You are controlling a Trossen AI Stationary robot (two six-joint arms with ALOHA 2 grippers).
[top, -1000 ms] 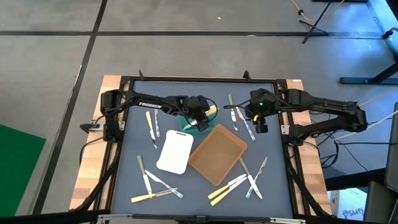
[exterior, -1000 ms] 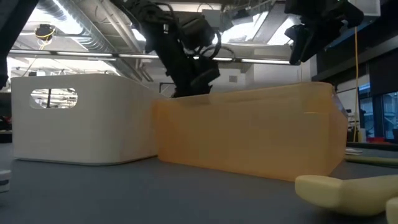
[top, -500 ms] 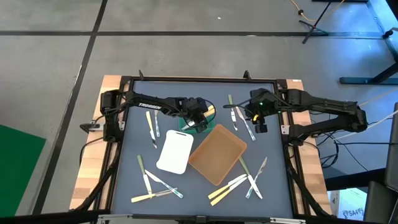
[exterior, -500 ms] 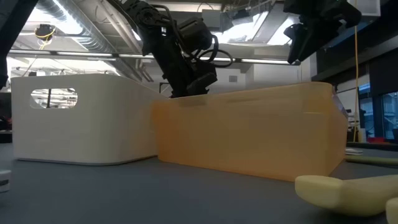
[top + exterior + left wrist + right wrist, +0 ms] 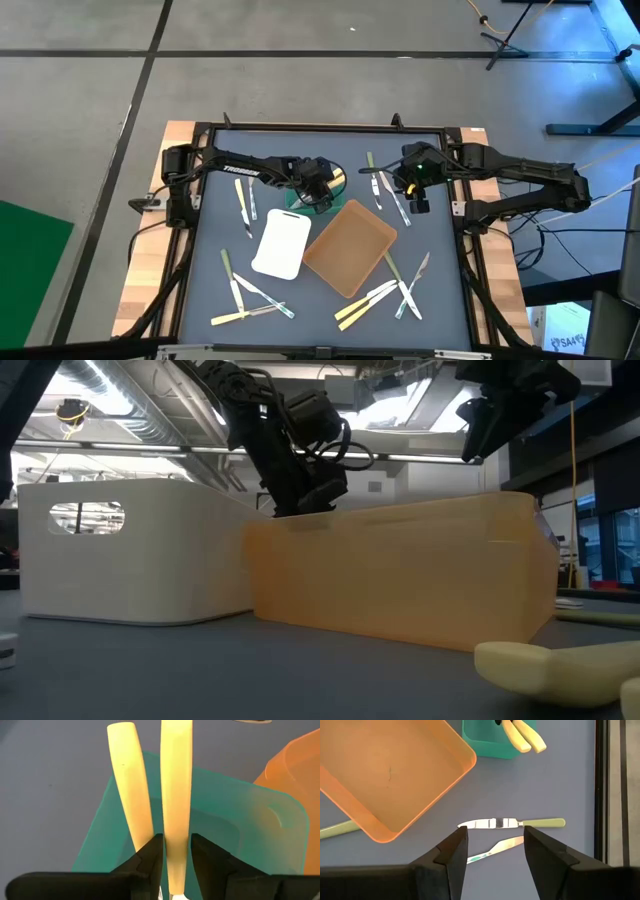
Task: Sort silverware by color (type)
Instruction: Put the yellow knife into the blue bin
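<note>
High view: left gripper (image 5: 320, 192) over green tray (image 5: 300, 203), centre frame; right gripper (image 5: 418, 196) right of centre; silverware (image 5: 380, 296) scattered around the trays

Left wrist view: fingers (image 5: 148, 857) open around a cream utensil (image 5: 175, 805); second cream utensil (image 5: 132, 787) alongside

Right wrist view: jaws wide above knife (image 5: 512, 823), lower centre
</note>
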